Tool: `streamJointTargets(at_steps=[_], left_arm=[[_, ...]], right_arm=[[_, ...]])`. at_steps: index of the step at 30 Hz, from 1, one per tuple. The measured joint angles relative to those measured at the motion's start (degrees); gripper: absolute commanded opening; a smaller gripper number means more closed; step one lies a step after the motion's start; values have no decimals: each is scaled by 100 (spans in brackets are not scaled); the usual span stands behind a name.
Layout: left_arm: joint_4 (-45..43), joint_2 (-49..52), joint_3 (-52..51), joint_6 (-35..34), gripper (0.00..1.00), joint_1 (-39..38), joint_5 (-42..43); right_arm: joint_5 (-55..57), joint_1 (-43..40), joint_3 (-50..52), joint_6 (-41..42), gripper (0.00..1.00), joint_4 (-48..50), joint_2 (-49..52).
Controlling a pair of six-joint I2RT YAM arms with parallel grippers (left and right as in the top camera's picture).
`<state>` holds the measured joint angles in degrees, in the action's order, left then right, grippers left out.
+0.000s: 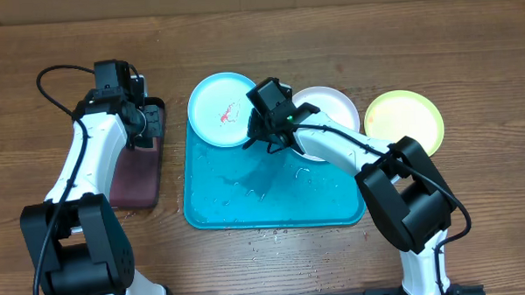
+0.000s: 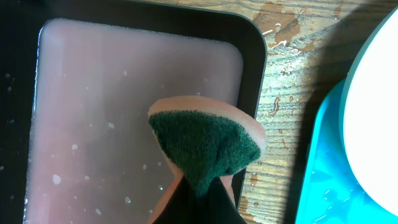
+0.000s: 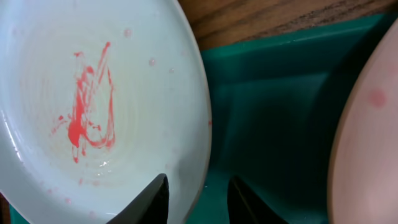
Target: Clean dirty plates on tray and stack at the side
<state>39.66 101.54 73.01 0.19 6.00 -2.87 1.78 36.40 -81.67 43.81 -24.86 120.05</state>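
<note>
Green sponge [image 2: 208, 146] clamped in left gripper [image 2: 199, 202], over dark tray [image 2: 252, 56]. Right gripper [image 3: 198, 186] astride rim of red-smeared light blue plate [image 3: 93, 74], jaws apart. Overhanging far-left corner of turquoise tray [image 1: 273, 200]; white plate [image 1: 335, 105] far-right; lime plate [image 1: 404, 121] off on table [image 1: 492, 201].

Right hand [image 1: 257, 134] at blue plate [image 1: 216, 110], above turquoise tray [image 1: 247, 215].

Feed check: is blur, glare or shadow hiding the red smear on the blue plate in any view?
Right wrist: red smear on the light blue plate sharp and evenly lit; white plate at the right edge soft. Overhead: smear small but readable, a shadow falls on the tray, not the plate. Left wrist: smear out of frame; sponge sharp.
</note>
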Motion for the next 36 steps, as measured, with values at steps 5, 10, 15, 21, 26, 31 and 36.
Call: streamJointTargets(at_steps=[5, 10, 15, 21, 26, 31, 36], left_arm=[[2, 0, 0, 0, 4, 0, 0], [13, 0, 0, 0, 4, 0, 0], [15, 0, 0, 0, 4, 0, 0], [15, 0, 0, 0, 4, 0, 0], [57, 0, 0, 0, 4, 0, 0], [66, 0, 0, 0, 4, 0, 0], [105, 0, 0, 0, 4, 0, -7]], right_arm=[[2, 0, 0, 149, 27, 20, 46], [-7, 0, 0, 205, 19, 15, 46], [-35, 0, 0, 223, 18, -31, 46], [-48, 0, 0, 249, 8, -356, 46], [-195, 0, -13, 260, 4, -802, 42], [-522, 0, -111, 199, 4, -1460, -13], [-671, -4, -164, 129, 4, -2006, -52]])
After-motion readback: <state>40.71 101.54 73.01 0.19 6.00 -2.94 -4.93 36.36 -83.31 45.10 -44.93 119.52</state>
